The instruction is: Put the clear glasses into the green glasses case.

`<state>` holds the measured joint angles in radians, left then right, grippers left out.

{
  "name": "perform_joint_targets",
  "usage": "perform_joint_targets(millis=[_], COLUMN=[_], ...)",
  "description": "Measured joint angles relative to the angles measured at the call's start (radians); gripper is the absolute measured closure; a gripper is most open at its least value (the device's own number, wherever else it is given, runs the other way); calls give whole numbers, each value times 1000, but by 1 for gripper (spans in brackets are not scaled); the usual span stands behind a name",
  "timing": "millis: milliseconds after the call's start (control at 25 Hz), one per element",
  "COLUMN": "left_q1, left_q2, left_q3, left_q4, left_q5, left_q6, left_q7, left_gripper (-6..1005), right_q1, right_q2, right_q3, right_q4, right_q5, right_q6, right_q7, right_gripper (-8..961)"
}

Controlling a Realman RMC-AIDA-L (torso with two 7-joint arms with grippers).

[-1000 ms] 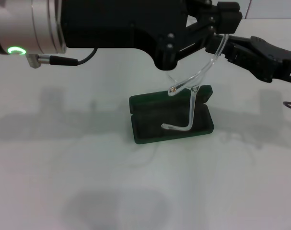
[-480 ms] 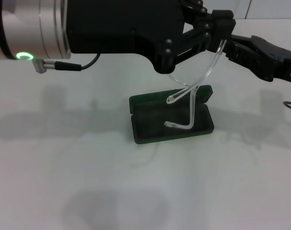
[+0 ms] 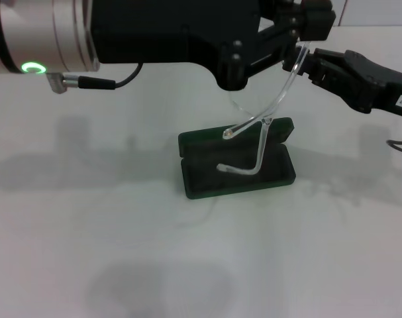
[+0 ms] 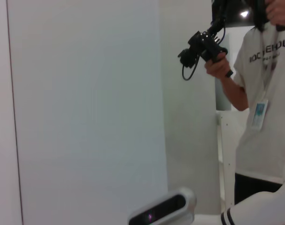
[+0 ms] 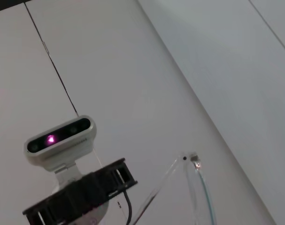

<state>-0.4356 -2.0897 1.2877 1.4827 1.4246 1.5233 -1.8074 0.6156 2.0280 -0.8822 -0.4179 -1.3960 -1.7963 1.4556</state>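
Note:
The clear glasses (image 3: 262, 149) hang tilted above the open green glasses case (image 3: 287, 173), which lies on the white table. One clear arm hangs down above the case's dark lining, its bent tip pointing to the case's left side. My left gripper (image 3: 305, 36) comes across the top of the head view and is shut on the upper end of the glasses. My right gripper (image 3: 310, 65) reaches in from the right and meets the glasses just below the left one. In the right wrist view a glasses hinge (image 5: 194, 160) shows close up.
The white table (image 3: 88, 252) surrounds the case, crossed by arm shadows. The case lid (image 3: 283, 127) stands up behind the glasses. In the left wrist view a person (image 4: 266, 103) stands beyond the table holding a black device. The left arm's wrist camera (image 5: 60, 138) shows in the right wrist view.
The glasses have swung a little. The lower arm's tip has moved left above the case and the free end has dropped slightly. Both grippers stay at the upper end.

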Motion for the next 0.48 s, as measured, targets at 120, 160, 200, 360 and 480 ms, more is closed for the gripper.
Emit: perform_joint_targets(millis=[120, 160, 200, 360, 480], left_q1=[0, 0, 0, -3, -7], left_q2=[1, 0, 0, -1, 0], left_q3=[2, 3, 3, 4, 4], left_q4=[0, -1, -3, -14, -22], left_q5=[-1, 1, 2, 8, 9], left_q6=[0, 0, 0, -2, -5], left_q7=[-1, -1, -1, 3, 5], left_gripper=[950, 950, 950, 950, 950], right_q1=[11, 18, 25, 48, 52], right_q2=[0, 0, 0, 0, 0], right_q3=[-7, -10, -11, -15, -41], right_q4=[3, 9, 14, 31, 31], right_q5=[0, 1, 2, 6, 37], right_q6=[6, 8, 9, 5, 2], right_q7=[-8, -10, -11, -14, -15], right_gripper=[898, 898, 898, 898, 898])
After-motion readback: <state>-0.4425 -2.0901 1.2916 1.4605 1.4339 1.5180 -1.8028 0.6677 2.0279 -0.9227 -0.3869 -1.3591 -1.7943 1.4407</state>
